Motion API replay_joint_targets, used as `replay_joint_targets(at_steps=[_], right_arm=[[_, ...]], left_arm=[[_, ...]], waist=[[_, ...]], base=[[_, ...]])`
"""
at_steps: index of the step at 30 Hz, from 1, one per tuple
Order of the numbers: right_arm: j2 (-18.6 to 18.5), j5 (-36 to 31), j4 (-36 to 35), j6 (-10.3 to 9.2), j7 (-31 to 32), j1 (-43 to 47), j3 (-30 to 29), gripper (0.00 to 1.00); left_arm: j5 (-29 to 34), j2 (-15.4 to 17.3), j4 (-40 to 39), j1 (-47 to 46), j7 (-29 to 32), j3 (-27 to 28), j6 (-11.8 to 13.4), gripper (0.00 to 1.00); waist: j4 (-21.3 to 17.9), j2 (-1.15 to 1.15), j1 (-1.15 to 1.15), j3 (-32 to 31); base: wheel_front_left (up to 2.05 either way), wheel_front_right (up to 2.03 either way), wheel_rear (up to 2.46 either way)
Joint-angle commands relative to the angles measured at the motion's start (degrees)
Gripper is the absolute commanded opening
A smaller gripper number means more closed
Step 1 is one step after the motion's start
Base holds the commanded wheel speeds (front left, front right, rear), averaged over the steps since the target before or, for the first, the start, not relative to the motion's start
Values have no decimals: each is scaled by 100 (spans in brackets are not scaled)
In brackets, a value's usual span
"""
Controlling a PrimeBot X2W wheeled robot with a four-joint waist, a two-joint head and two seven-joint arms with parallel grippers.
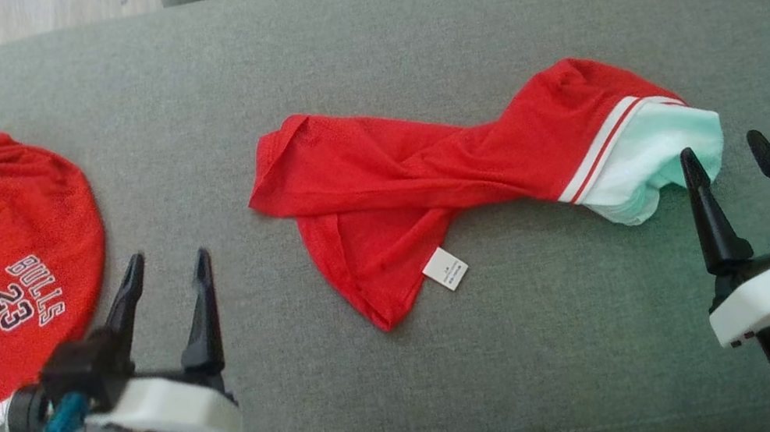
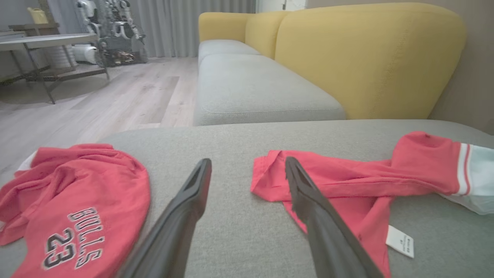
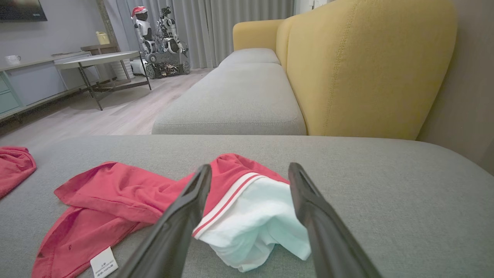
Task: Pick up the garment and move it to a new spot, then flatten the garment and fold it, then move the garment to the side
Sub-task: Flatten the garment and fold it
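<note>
Grey sofa cushion, seen from above. The garment lies mid-cushion: red mesh, twisted along its length, with the white-banded end to the right and a white tag on its near edge. A second red jersey marked BULLS 23 sits crumpled at far left, well apart. The left claw is wide, holds nothing, and sits just beside that jersey. The right claw is wide and empty, its tips at the near side of the white end; contact unclear.
</note>
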Motion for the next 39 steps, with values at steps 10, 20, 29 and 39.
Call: replay_joint_targets(at_steps=[10, 20, 29, 39], right_arm=[[-26, 35, -160, -5, -111, -489, 291, 100], [-26, 53, 11, -5, -184, -687, 422, 100], [-26, 61, 158, -5, -164, -753, 286, 100], [-59, -157, 839, -5, 170, -1088, -201, 100]], left_arm=[[-229, -209, 1429, -2237, 540, -291, -957, 100], [-629, -324, 3439, -3214, 733, -516, -1514, 100], [-1133, -297, 4136, -3602, 572, -1067, -1586, 0], [-1591, -246, 4196, -3805, 124, -1675, -1588, 0]], waist=[[-232, 0, 0, 637], [-538, 0, 0, 988], [-576, 0, 0, 1072], [-373, 0, 0, 1069]], base=[[0, 0, 0], [0, 0, 0], [0, 0, 0], [0, 0, 0]])
